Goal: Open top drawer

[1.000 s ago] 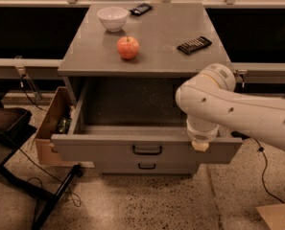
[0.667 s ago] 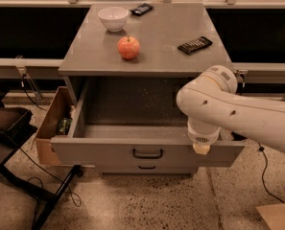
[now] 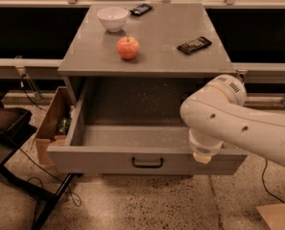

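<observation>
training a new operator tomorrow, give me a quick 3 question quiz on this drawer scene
1. True or false: the top drawer stands pulled out, its inside showing.
2. How many things lie on the cabinet top?
3. Where is the gripper? A) resting on the cabinet top B) at the drawer's front edge, right of the handle C) down on the floor

Key: 1 true. 2 four: white bowl, apple, dark remote-like item, dark flat item. 3 B.
</observation>
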Controlling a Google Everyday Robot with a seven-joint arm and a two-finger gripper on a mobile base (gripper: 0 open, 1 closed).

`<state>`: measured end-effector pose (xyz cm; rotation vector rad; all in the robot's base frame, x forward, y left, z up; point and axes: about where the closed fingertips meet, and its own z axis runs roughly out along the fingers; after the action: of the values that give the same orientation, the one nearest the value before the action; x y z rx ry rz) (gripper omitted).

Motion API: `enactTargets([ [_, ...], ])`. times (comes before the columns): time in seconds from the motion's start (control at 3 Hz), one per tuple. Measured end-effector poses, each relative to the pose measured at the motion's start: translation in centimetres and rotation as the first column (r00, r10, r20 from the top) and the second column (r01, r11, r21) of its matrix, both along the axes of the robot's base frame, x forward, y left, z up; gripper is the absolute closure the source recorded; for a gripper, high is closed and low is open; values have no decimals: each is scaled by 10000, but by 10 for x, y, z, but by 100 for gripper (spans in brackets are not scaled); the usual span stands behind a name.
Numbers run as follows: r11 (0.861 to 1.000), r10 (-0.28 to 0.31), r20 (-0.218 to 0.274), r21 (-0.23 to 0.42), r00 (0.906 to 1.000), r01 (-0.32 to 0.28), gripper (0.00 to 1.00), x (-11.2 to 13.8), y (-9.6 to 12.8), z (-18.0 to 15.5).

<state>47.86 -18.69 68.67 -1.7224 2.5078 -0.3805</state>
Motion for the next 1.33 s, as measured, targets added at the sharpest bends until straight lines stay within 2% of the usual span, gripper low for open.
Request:
enactTargets([
  [1.33, 10000, 18, 205, -98, 9998, -16, 100, -24, -4, 6],
])
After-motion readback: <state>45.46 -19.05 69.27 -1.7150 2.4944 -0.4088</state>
